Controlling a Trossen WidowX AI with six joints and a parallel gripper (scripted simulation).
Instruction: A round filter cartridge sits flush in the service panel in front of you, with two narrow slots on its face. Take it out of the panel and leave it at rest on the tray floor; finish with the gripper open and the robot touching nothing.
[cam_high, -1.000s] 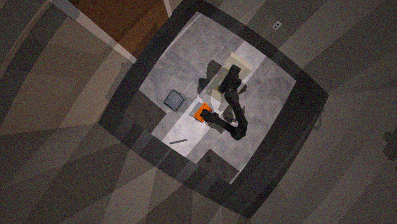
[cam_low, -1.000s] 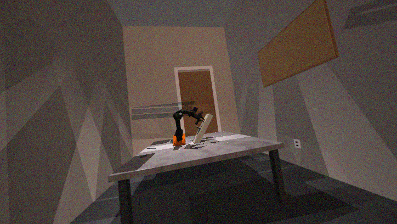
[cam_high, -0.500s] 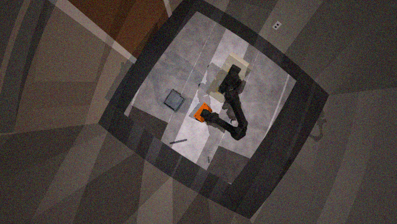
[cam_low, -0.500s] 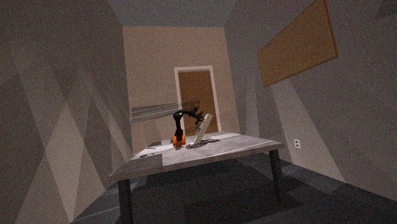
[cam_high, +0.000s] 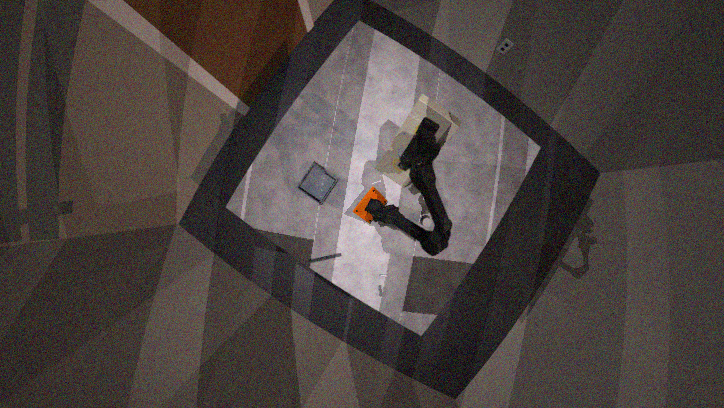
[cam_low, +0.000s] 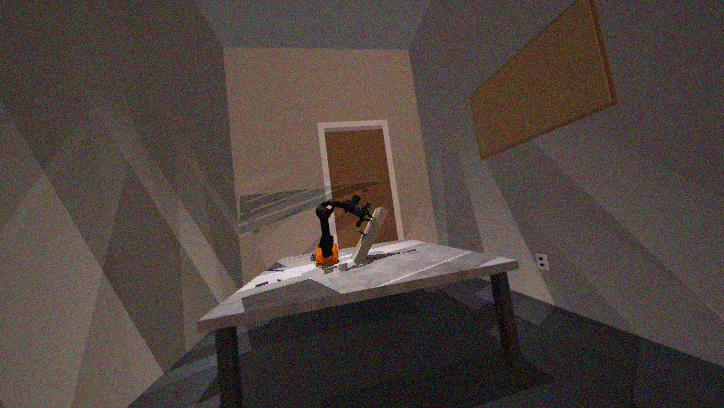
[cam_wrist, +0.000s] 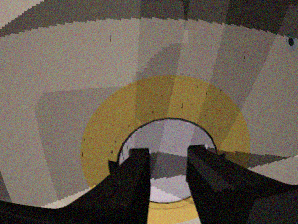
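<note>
The pale service panel stands tilted on the table, in front of the arm. The round grey filter cartridge sits in it inside a yellow ring, with a thin dark outline around its face. My gripper is at the cartridge's face, shut on its middle part between the slots, with a gap between the fingertips. The fingers cover the slots, and the depth of the tips is hard to tell. The grey square tray lies apart from the panel, on the other side of the orange arm base, and looks empty.
The orange base stands between tray and panel. A small pale round object is near the bent arm. A thin dark bar and a small grey piece lie on the table. Hard shadows cross everything.
</note>
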